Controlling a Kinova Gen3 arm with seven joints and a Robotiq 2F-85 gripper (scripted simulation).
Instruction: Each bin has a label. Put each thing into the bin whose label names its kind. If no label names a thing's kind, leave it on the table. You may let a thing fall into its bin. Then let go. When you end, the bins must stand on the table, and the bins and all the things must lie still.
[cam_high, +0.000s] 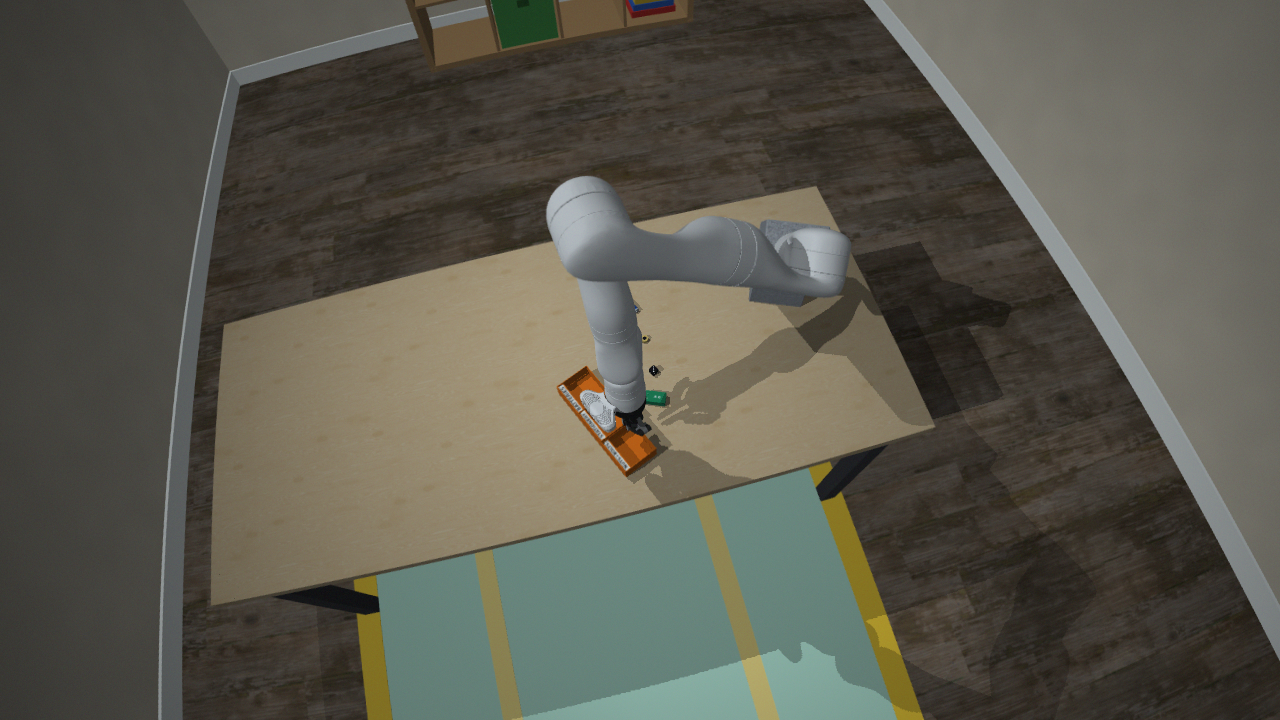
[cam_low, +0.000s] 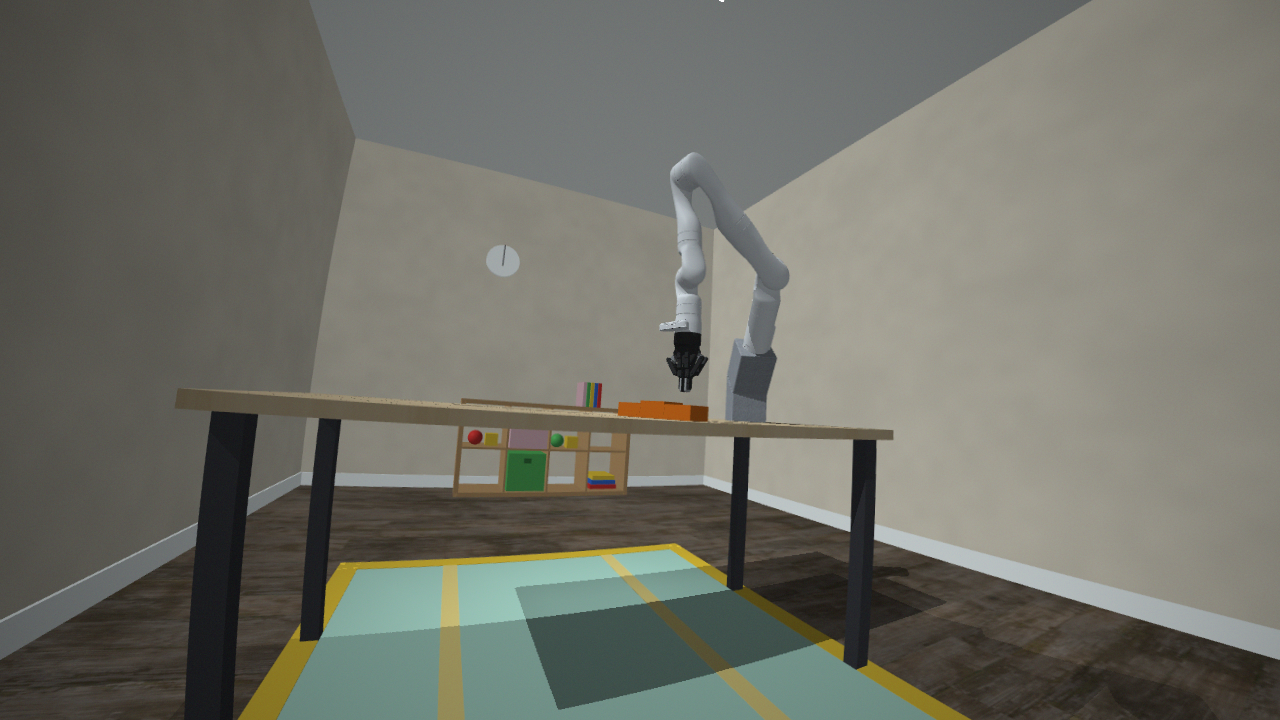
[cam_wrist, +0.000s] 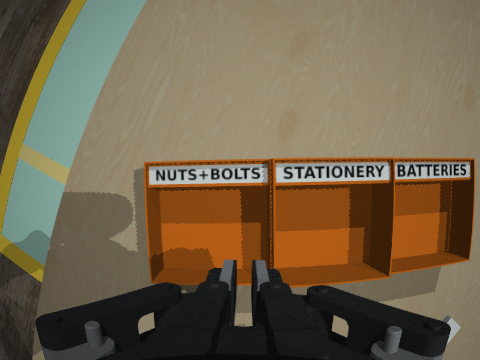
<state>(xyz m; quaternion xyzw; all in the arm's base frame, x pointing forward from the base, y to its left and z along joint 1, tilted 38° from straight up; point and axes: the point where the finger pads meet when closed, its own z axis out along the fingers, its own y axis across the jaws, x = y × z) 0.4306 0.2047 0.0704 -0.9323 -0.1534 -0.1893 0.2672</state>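
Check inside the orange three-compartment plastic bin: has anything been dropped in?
In the wrist view, all three compartments of the orange bin show only bare floors. The shut black gripper covers the near edge of the NUTS+BOLTS and STATIONERY compartments, so that strip is hidden.

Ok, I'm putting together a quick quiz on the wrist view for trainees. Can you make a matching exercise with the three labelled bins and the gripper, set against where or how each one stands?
Things:
1. NUTS+BOLTS bin
2. STATIONERY bin
3. BATTERIES bin
4. gripper

Place or state, as seen in the wrist view:
a. middle of the row
b. nearly closed, nothing between the fingers
c. right end of the row
d. left end of the row

Pairs: 1-d; 2-a; 3-c; 4-b
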